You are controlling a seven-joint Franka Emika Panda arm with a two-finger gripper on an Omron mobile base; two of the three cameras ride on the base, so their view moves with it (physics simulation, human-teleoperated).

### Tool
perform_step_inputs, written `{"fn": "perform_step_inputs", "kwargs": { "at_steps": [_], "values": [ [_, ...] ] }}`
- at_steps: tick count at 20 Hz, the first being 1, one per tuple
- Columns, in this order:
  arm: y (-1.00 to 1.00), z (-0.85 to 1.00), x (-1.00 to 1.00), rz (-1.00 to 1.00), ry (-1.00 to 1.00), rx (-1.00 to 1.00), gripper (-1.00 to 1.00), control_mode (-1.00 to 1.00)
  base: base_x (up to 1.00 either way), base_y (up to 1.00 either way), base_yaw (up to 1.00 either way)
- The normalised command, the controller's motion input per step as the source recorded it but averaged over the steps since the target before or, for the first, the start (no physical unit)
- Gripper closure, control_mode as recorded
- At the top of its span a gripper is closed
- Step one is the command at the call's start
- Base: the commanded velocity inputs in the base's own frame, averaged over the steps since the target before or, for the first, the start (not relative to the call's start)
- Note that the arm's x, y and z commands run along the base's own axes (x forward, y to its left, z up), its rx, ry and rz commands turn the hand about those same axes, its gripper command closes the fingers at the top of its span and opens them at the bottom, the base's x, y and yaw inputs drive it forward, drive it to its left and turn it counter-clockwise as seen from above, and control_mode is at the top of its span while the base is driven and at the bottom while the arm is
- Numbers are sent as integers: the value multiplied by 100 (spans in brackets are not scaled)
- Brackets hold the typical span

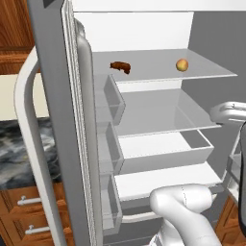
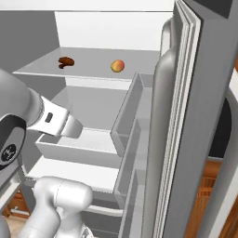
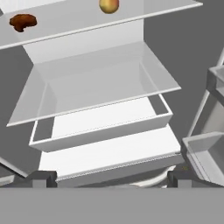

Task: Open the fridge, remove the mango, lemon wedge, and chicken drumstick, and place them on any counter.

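The fridge (image 1: 158, 29) stands with both doors swung open, showing its white interior. On its upper glass shelf lies the dark reddish-brown chicken drumstick (image 1: 120, 67) (image 2: 66, 62) (image 3: 22, 21) at the left. The orange-yellow mango (image 1: 181, 65) (image 2: 117, 66) (image 3: 109, 5) sits on the same shelf, further right. The lemon wedge is out of view. My gripper (image 3: 111, 179) is open and holds nothing. It hangs in front of the lower shelves, well below both foods. A strip of black marbled counter (image 1: 17, 149) shows left of the fridge.
The left door (image 1: 60, 120) with its bins (image 1: 113, 103) stands close on the left, the right door (image 2: 195, 121) with bins (image 2: 132, 116) on the right. A white drawer (image 3: 100, 127) sits under the middle glass shelf (image 3: 105, 83). Wooden cabinets (image 1: 24, 211) are below the counter.
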Motion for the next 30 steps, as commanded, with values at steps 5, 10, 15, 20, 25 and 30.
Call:
{"fn": "perform_step_inputs", "kwargs": {
  "at_steps": [5,10,15,20,25,30],
  "values": [
    [0,12,19,0,-4,0,-100,-100,0,0,0],
    [10,20,25,1,0,0,-100,-100,0,0,0],
    [21,16,31,2,2,0,-100,-100,0,0,0],
    [23,0,41,9,1,0,-100,-100,0,0,0],
    [13,0,47,17,0,0,-100,-100,0,0,0],
    [18,0,43,17,1,0,-100,-100,0,0,0]
  ]
}}
